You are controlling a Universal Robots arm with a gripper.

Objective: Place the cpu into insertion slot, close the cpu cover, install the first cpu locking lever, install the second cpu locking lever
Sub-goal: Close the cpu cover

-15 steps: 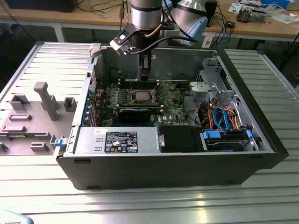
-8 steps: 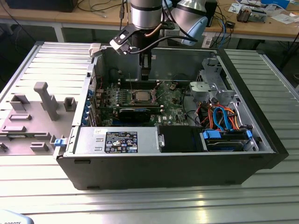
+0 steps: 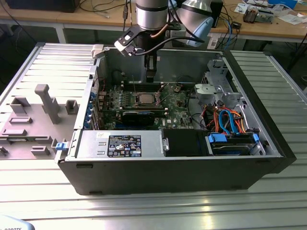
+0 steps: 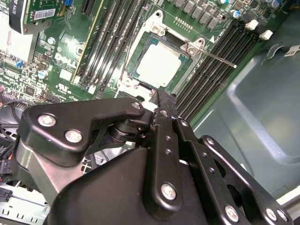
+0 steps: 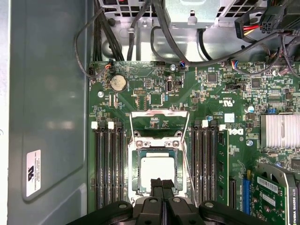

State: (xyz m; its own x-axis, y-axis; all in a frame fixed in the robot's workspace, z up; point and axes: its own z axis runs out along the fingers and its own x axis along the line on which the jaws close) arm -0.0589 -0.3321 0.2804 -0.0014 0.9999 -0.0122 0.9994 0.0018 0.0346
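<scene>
The cpu (image 5: 154,168) (image 4: 159,63) lies flat in the insertion slot (image 5: 157,142) on the green motherboard, silver top up. The cpu cover (image 5: 159,113) stands tilted up from the socket edge farthest from my fingers, with the board showing through its cut-out. A thin locking lever (image 5: 188,168) (image 4: 216,57) runs loose along one side of the socket. My gripper (image 5: 161,182) (image 4: 163,98) (image 3: 151,76) hangs just above the socket's near edge. It is shut with nothing held, its black fingertips (image 5: 156,185) pressed together.
Black memory slots (image 5: 108,164) flank the socket on both sides. A graphics card (image 3: 138,116) and a finned heatsink (image 5: 279,131) lie close by. The case wall (image 5: 47,108), a power supply (image 3: 122,145) and a cabled drive cage (image 3: 230,124) hem the board in. A grey fixture plate (image 3: 38,115) sits outside.
</scene>
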